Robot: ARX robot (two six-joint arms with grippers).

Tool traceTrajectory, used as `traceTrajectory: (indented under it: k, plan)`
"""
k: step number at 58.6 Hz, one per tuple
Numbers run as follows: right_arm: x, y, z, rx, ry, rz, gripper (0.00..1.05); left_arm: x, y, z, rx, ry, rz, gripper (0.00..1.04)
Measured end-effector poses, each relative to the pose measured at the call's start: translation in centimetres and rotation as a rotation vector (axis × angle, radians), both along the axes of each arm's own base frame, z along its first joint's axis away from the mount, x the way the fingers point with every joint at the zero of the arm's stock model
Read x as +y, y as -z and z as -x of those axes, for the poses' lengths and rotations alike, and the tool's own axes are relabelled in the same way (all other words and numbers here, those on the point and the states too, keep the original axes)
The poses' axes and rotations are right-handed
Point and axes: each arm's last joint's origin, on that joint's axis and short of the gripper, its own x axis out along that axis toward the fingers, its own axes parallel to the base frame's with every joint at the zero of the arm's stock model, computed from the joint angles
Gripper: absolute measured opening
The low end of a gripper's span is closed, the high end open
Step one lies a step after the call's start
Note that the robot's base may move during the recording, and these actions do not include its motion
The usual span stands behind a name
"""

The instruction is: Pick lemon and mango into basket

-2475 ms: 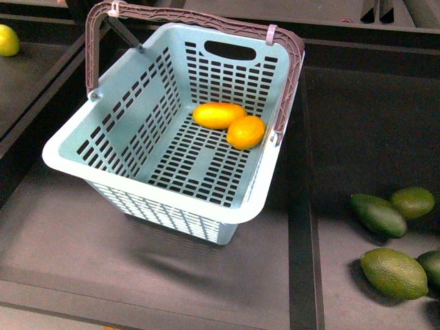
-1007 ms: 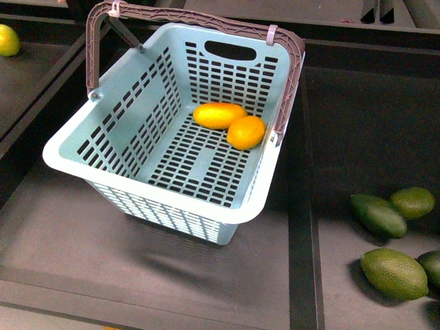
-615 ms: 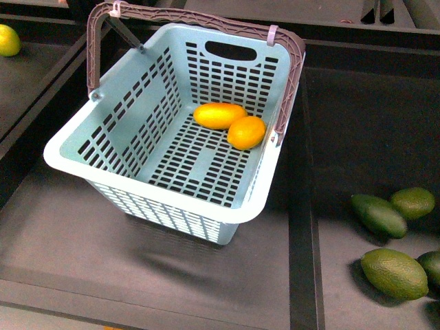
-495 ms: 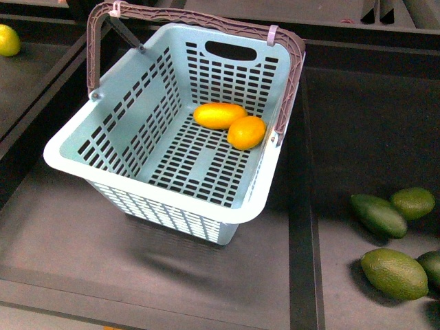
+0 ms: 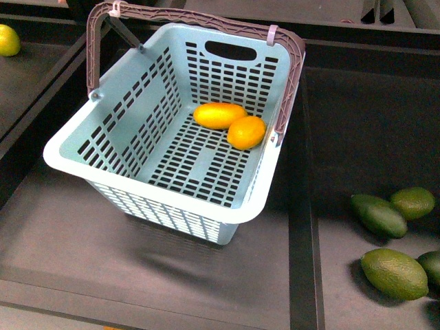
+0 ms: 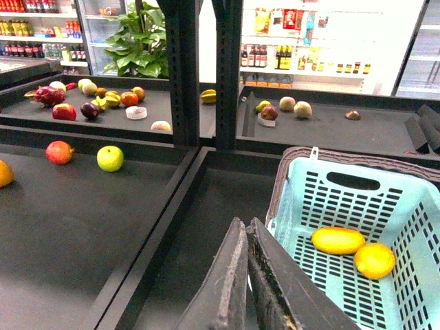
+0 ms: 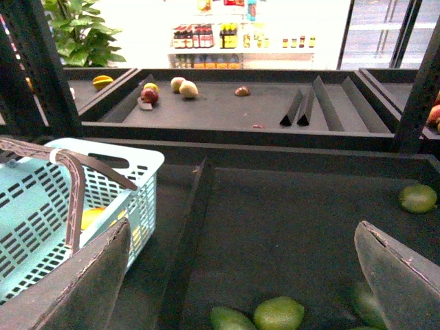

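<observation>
Looks basically done: stubby orange-yellow lemon (image 5: 246, 132) and longer yellow-orange mango (image 5: 218, 115) sit touching inside the light teal slotted plastic basket (image 5: 158, 206). Left gripper (image 6: 245, 275) fingers closed on nothing, right gripper (image 7: 240, 275) fingers spread wide, so next is probably just backing off.

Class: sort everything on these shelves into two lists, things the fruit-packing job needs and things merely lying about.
Job: lemon, mango, basket.

Lying about: dark green fruits, yellow-green fruit, red apple, green apple.

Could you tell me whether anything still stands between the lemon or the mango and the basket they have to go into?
Nothing does: the lemon and the mango already lie touching on the floor of the basket.
</observation>
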Motion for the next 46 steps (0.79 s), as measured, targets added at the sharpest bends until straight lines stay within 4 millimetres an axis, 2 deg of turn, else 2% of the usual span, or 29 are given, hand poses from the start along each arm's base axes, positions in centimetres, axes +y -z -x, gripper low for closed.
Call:
traceTrajectory:
  k: [10,38,46]
  plan:
    - [0.0,0.0,0.0,0.0,0.0,0.0,0.96,0.0,0.0,0.0,0.0,0.0,0.001,0.04]
    - [0.0,0.0,0.0,0.0,0.0,0.0,0.96,0.0,0.0,0.0,0.0,0.0,0.0,0.97]
    - [0.0,0.0,0.0,0.0,0.0,0.0,0.96,0.0,0.0,0.0,0.0,0.0,-0.002,0.98]
